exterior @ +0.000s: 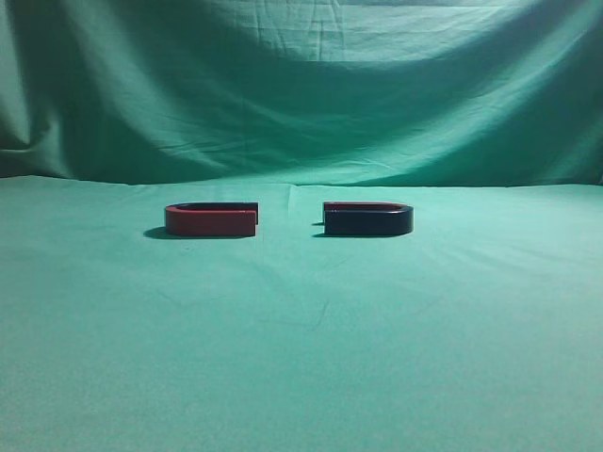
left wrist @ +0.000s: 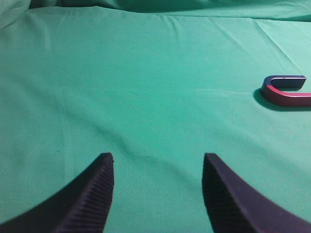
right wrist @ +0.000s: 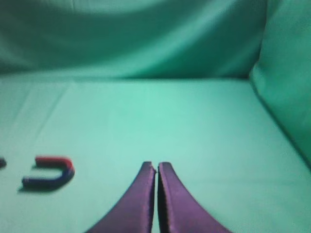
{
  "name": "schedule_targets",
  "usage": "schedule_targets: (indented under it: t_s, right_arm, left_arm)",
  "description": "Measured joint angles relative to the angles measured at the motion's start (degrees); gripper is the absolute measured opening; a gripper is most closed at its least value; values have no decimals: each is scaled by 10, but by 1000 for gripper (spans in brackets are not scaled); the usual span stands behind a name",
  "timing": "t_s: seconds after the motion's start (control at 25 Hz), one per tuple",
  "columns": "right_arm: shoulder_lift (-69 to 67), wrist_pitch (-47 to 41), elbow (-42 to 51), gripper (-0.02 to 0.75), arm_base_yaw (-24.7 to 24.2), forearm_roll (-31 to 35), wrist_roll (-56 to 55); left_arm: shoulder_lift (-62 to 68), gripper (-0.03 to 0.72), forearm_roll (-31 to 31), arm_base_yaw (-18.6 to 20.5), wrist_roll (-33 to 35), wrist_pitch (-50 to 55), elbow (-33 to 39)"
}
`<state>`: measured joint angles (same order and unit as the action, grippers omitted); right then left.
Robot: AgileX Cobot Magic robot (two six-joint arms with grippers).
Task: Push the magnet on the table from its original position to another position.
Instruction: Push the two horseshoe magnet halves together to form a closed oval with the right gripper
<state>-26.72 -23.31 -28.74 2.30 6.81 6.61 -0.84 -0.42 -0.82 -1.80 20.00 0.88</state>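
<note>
The dark navy magnet [exterior: 367, 218] lies flat on the green table [exterior: 301, 358], right of centre, with a thin red top edge. It also shows in the right wrist view [right wrist: 48, 174], at the lower left, well to the left of my right gripper [right wrist: 156, 167], which is shut and empty above bare cloth. My left gripper [left wrist: 158, 160] is open and empty over bare cloth, and the navy magnet is out of that view. Neither gripper shows in the exterior view.
A red U-shaped magnet [exterior: 212, 219] of the same size lies left of the navy one, a small gap apart, open ends facing. It also shows in the left wrist view [left wrist: 286, 91] at the right edge. A green draped backdrop [exterior: 301, 85] rises behind the table.
</note>
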Motion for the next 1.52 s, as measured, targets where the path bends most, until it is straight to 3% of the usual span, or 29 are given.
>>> schedule_targets:
  t_s: [0.16,0.36,0.52,0.84,1.0,1.52]
  right_arm:
    - [-117,-89,-71,0,0,27,10]
    - [-214,-133,-122,0,0,115,62]
    - [-295,-191,-174,0,5,144,97]
    - [-475,-224,-262,0,121,145,78]
    - [-583,-234,-328,0,154,114,32]
    - [-859,-302,-555,0,161,54,-39]
  left_arm:
    - [0,372,0,0,0,0,0]
    - [0,372,0,0,0,0,0]
    - [0,372,0,0,0,0,0]
    - [0,372,0,0,0,0,0]
    - [0,372,0,0,0,0,0]
    - [0,372,0,0,0,0,0]
